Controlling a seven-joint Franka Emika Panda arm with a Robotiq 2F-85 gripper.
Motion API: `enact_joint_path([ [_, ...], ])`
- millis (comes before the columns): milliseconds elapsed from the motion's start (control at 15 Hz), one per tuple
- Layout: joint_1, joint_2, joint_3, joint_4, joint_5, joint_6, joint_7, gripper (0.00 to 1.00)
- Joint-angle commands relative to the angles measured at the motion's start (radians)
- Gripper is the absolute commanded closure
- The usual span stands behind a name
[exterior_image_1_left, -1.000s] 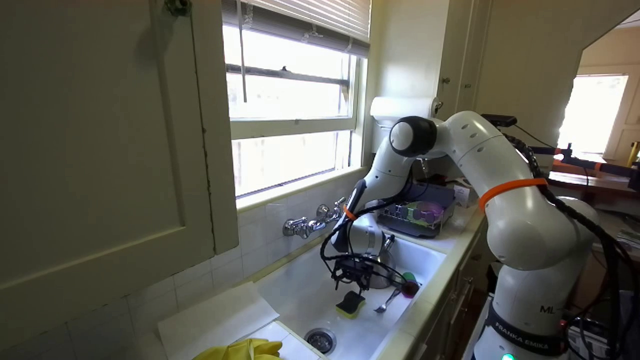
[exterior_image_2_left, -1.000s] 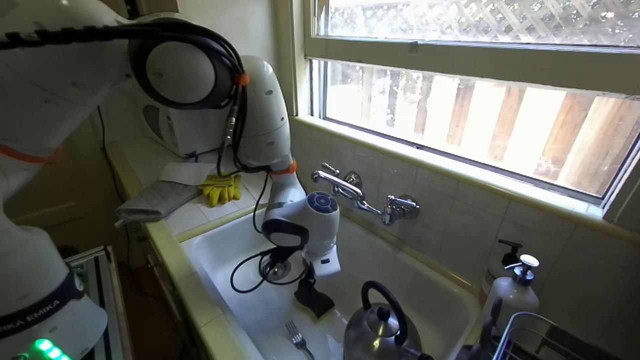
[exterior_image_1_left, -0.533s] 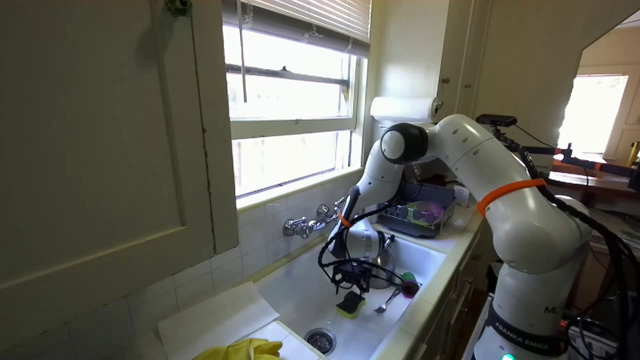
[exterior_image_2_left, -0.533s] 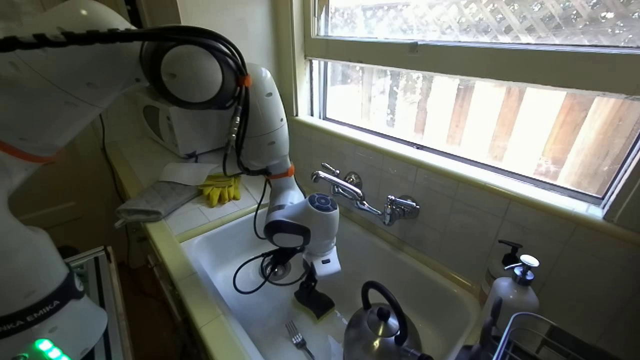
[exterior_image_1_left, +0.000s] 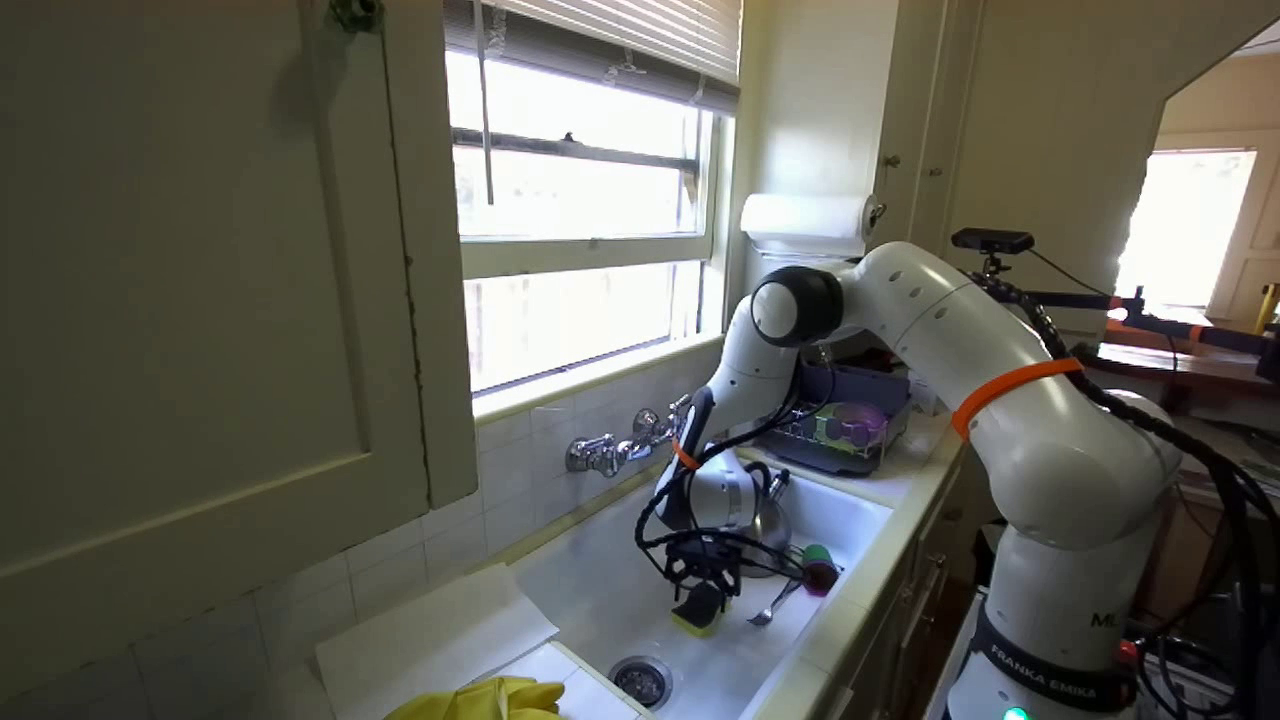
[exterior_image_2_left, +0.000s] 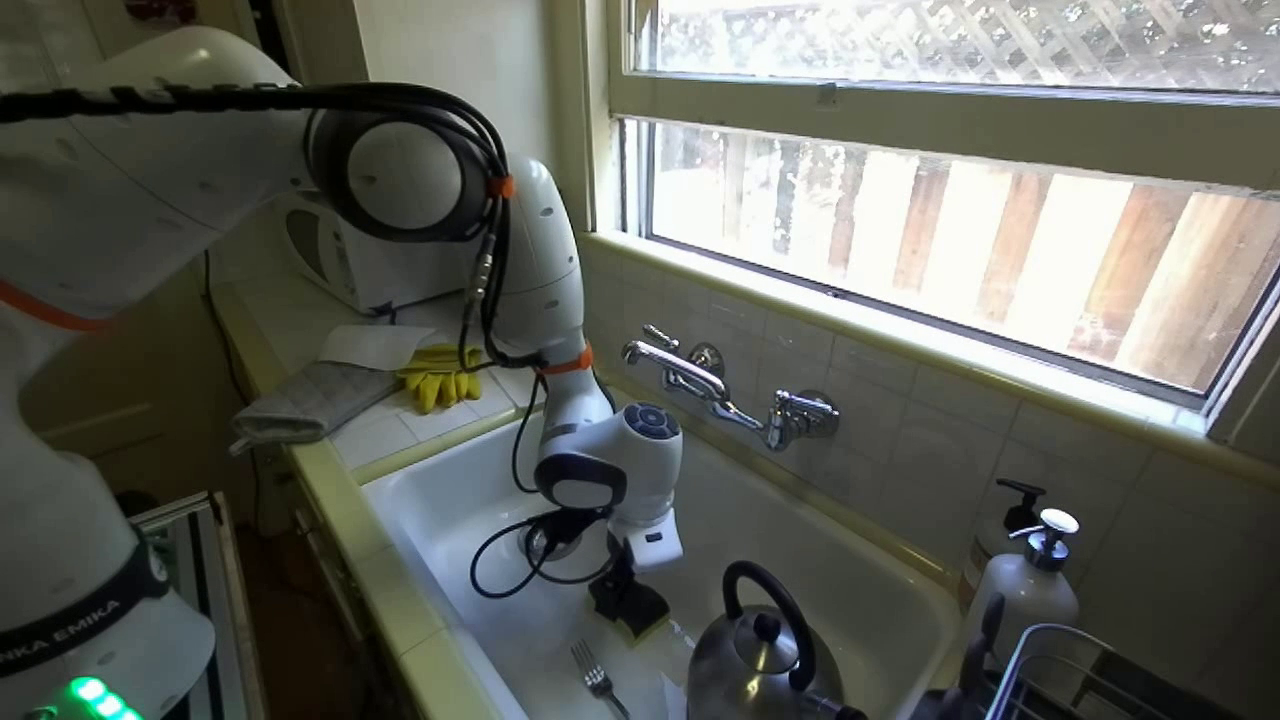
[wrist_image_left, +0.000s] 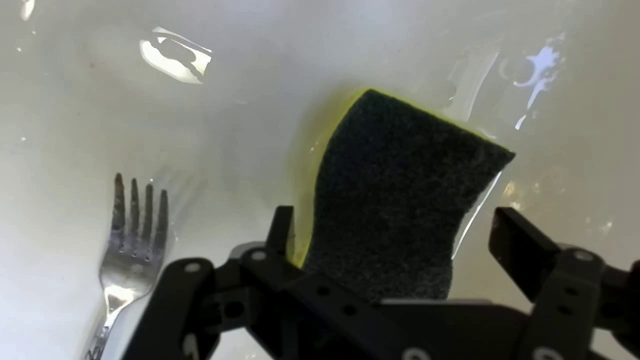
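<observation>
In the wrist view the claw (wrist_image_left: 395, 230) stands wide apart and has hold of nothing; between its two fingers a sponge (wrist_image_left: 395, 185), dark face up, lies in a wet white sink (wrist_image_left: 240, 125). The left finger is just beside the sponge's yellow edge, and whether they touch cannot be told; on the right a gap shows. A fork (wrist_image_left: 131, 267) lies to the left, tines pointing away from the claw's base, a broad strip of white between it and the sponge. In an exterior view the claw reaches down over the sponge, with the drain (exterior_image_1_left: 641, 682) on the near side; the fork and a dark red rounded item (exterior_image_1_left: 820, 577) lie to the right, the latter close to the sink's right wall, and a faucet (exterior_image_1_left: 600, 455) juts from the tiled wall (exterior_image_1_left: 530, 490) on the left. Past the sink's far rim sits a dish rack (exterior_image_1_left: 845, 425). In an exterior view a kettle (exterior_image_2_left: 750, 665) stands near, right of the fork, and the sponge lies farther back, left of the kettle. Yellow gloves (exterior_image_2_left: 440, 380) and a grey quilted cloth (exterior_image_2_left: 315, 402) rest on the worktop (exterior_image_2_left: 375, 435) at far left; at right a soap bottle (exterior_image_2_left: 1025, 605) stands beside the tiled wall, below a window (exterior_image_2_left: 930, 220).
</observation>
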Motion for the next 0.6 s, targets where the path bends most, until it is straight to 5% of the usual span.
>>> enact_joint_path([
  [0,0.016,0.039,-0.013,0.049,0.023,-0.006,0.013,0.00],
  [200,0.018,0.049,-0.016,0.066,0.020,-0.018,0.015,0.01],
  [333,0.018,0.054,-0.017,0.072,0.018,-0.023,0.013,0.26],
  [533,0.020,0.055,-0.020,0.073,0.015,-0.030,0.014,0.47],
])
